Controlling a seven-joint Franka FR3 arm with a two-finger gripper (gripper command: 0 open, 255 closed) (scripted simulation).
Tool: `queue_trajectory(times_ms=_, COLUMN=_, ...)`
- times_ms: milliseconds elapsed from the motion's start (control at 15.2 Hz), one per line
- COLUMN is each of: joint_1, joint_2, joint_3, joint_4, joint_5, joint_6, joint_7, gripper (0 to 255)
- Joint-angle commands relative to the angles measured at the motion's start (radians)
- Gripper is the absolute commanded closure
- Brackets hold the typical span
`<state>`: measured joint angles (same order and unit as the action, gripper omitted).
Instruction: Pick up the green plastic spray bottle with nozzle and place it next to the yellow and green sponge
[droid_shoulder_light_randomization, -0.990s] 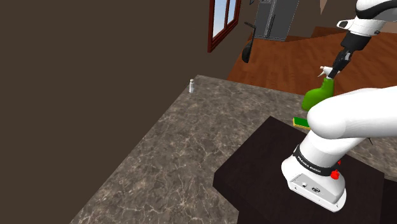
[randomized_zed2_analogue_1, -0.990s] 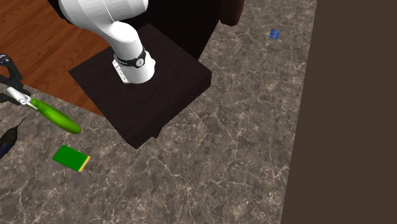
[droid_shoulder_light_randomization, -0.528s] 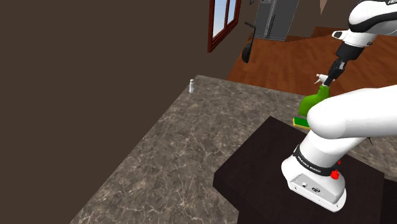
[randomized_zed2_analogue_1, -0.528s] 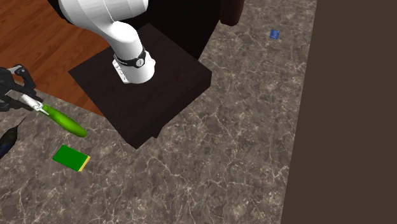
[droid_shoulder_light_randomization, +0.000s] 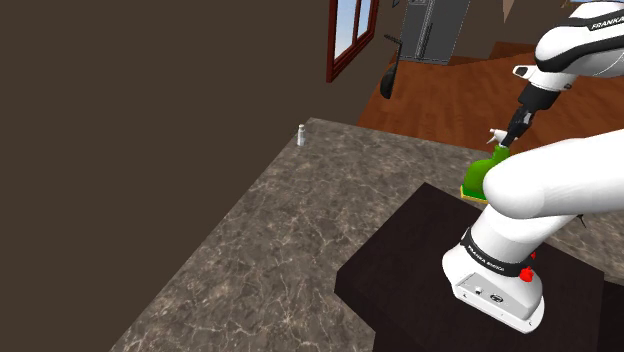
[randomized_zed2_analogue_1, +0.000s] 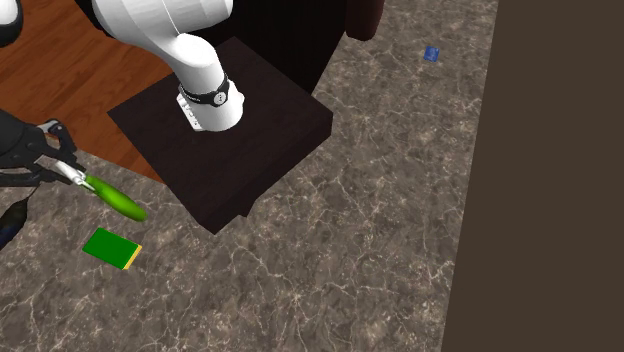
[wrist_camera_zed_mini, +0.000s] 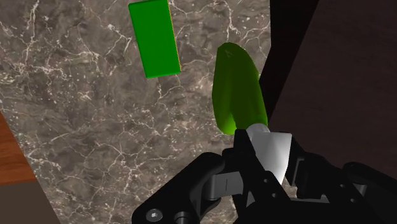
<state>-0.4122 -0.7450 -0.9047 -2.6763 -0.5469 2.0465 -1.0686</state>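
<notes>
The green spray bottle hangs tilted over the marble counter, its white nozzle end clasped by my black gripper. In the wrist view the fingers are shut on the white nozzle, and the green body points away from the gripper. The green sponge with a yellow edge lies flat on the counter just beside the bottle's base; it is the green sponge in the wrist view. In the shoulder view the bottle and gripper show beside my white arm, which partly hides the sponge.
The dark stand rises close beside the bottle. The counter's edge drops to a wooden floor behind the gripper. A black object lies at the counter's edge near the sponge. A small white bottle and a blue item stand by the brown wall.
My gripper has carried the bottle lower and toward the second exterior view's right, closer to the sponge and the stand. The sponge has not moved.
</notes>
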Motion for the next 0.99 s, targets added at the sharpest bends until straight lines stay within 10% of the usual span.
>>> queue_trajectory(times_ms=0, joint_1=0.006, joint_2=0.018, joint_3=-0.022, joint_4=-0.014, joint_5=-0.010, joint_6=0.034, joint_7=-0.001, gripper=255)
queue_trajectory(times_ms=924, joint_1=0.096, joint_2=0.191, joint_3=-0.210, joint_4=-0.089, joint_5=-0.057, joint_6=0.296, joint_7=-0.019, gripper=255)
